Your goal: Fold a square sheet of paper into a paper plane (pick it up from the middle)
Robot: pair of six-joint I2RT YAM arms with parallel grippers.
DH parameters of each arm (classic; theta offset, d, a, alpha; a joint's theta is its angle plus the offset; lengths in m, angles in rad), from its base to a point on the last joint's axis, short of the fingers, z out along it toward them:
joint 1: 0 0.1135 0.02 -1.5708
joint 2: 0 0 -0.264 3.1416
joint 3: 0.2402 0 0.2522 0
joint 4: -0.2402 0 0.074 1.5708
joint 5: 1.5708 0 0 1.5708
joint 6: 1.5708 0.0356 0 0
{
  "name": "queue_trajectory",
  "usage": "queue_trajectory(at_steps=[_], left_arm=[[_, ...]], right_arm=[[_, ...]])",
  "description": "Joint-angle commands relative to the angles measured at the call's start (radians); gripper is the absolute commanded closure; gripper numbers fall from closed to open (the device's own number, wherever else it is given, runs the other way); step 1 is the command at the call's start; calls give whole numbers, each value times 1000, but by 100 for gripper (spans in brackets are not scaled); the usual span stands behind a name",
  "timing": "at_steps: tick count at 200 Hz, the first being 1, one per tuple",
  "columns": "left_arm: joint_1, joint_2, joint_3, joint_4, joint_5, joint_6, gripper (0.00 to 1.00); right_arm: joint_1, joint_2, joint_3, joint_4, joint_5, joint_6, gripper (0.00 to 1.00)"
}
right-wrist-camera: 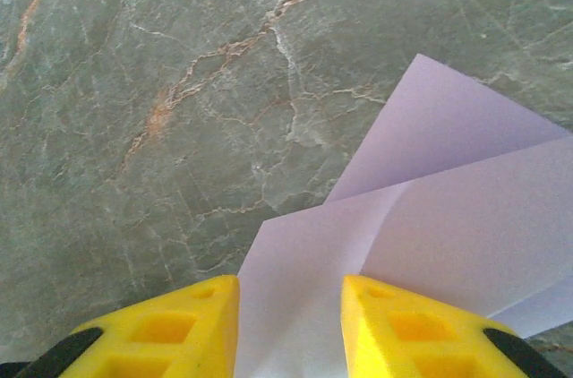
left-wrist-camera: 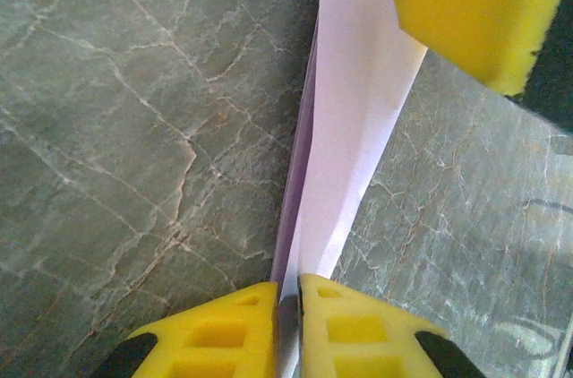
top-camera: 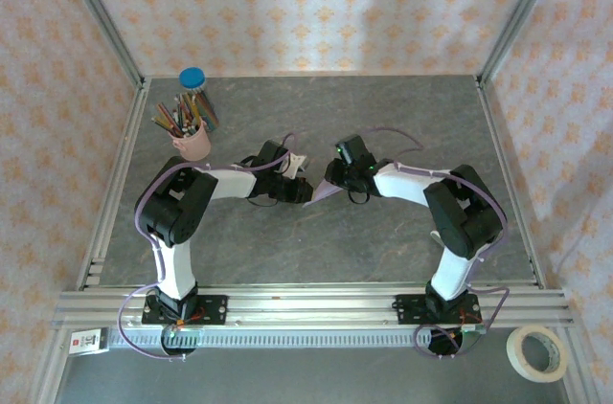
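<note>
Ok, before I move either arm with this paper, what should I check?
1. Left gripper pinching the paper: ok, shut on its folded edge.
2. Right gripper clamped on the paper: not ok, jaws apart with the paper between them.
3. Paper lifted off the table: cannot tell.
4. Fold line crisp: cannot tell.
5. Pencil cup upright, behind the left arm: ok.

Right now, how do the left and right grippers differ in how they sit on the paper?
The left gripper is shut on the lilac paper, pinching it edge-on. The right gripper has its jaws apart with the paper spanning the gap, so a firm grip there is unclear. At the left gripper the paper shows as a narrow upright strip; at the right gripper its folded faces spread wide. Shared: both are on the same sheet.
</note>
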Motion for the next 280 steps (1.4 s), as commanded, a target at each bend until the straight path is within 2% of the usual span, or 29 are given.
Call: queue_trajectory(at_steps=[1, 216, 280], left_arm=[[-3, 88, -15, -89, -94, 5, 85], [-4, 100, -18, -94, -98, 0, 85], [-3, 99, -21, -100, -98, 5, 86]], right_arm=[[-10, 14, 23, -33, 52, 14, 66], [-30, 28, -58, -35, 66, 36, 68], [-34, 61, -59, -37, 47, -2, 68]])
